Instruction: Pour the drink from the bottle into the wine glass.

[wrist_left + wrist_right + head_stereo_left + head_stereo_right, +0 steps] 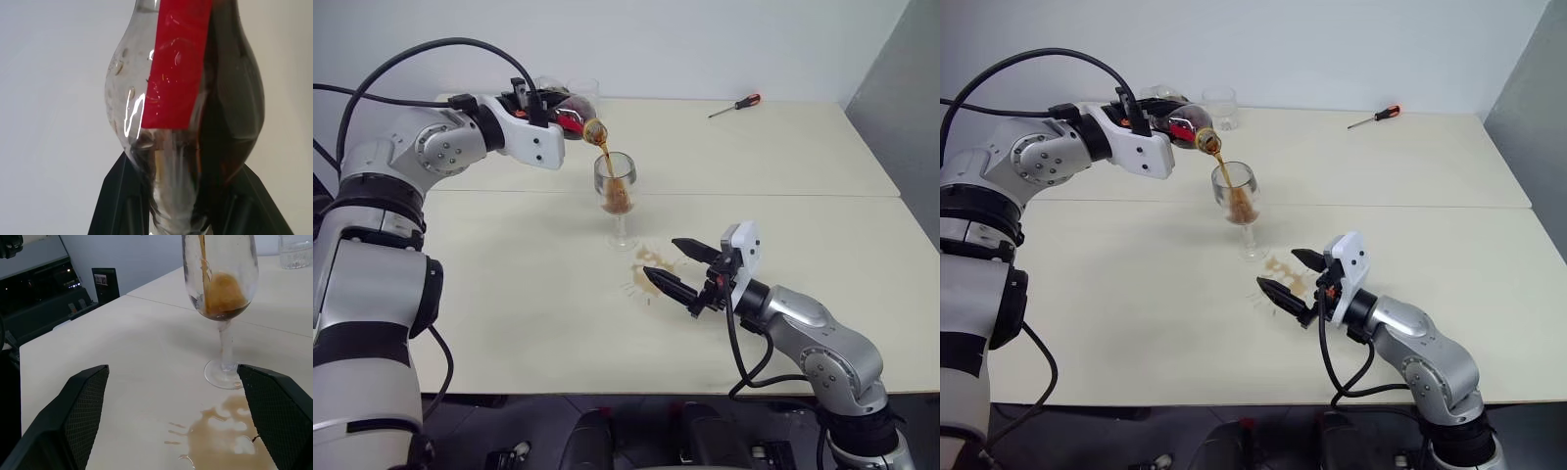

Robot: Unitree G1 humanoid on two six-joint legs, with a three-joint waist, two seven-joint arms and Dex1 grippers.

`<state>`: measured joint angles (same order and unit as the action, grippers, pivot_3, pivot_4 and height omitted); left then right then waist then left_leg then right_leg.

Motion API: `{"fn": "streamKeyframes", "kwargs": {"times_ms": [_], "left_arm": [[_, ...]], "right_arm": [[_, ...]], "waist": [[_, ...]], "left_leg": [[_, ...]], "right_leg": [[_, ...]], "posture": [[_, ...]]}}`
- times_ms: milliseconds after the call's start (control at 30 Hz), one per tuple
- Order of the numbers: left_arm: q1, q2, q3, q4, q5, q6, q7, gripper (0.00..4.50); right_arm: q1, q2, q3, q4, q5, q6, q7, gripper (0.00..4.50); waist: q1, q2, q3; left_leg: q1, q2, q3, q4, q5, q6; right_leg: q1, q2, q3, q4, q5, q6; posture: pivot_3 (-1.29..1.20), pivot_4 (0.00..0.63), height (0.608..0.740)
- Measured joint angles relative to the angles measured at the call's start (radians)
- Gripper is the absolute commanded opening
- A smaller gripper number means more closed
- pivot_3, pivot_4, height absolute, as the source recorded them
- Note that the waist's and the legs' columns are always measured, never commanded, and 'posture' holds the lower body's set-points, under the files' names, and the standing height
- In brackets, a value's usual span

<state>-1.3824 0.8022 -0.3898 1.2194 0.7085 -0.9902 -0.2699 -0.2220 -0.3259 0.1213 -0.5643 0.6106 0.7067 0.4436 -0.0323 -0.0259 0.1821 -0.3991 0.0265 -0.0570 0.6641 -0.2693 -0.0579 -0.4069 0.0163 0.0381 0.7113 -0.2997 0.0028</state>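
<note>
My left gripper [536, 106] is shut on the bottle [566, 106], a small clear bottle with a red label [181, 73], held tilted with its mouth over the wine glass [616, 186]. A thin brown stream of the drink [601, 149] falls from the mouth into the bowl, where foamy brown liquid [222, 298] has gathered. The glass stands upright near the table's middle. Just in front of its foot my right gripper [662, 260] stays low over the table, open and holding nothing, with a black finger [80, 411] on each side of the spill.
A brown puddle of spilled drink [1283, 270] lies on the cream table [509, 294] by the glass's foot. Behind the bottle at the back edge stands a short clear tumbler [1220, 106]. A red-handled screwdriver [1376, 117] lies at the far right.
</note>
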Motion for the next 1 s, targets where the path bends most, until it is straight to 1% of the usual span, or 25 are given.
{"fn": "streamKeyframes", "kwargs": {"times_ms": [1000], "left_arm": [[-0.027,0.007,-0.038,0.011,0.023,0.006,0.041,1.13]], "right_arm": [[0.004,0.0,-0.001,0.0,0.0,0.0,-0.001,4.5]], "waist": [[0.0,0.0,0.0]], "left_leg": [[0.0,0.0,0.0,0.0,0.0,0.0]], "right_leg": [[0.0,0.0,0.0,0.001,0.0,0.0]], "posture": [[0.0,0.15,0.74]]}}
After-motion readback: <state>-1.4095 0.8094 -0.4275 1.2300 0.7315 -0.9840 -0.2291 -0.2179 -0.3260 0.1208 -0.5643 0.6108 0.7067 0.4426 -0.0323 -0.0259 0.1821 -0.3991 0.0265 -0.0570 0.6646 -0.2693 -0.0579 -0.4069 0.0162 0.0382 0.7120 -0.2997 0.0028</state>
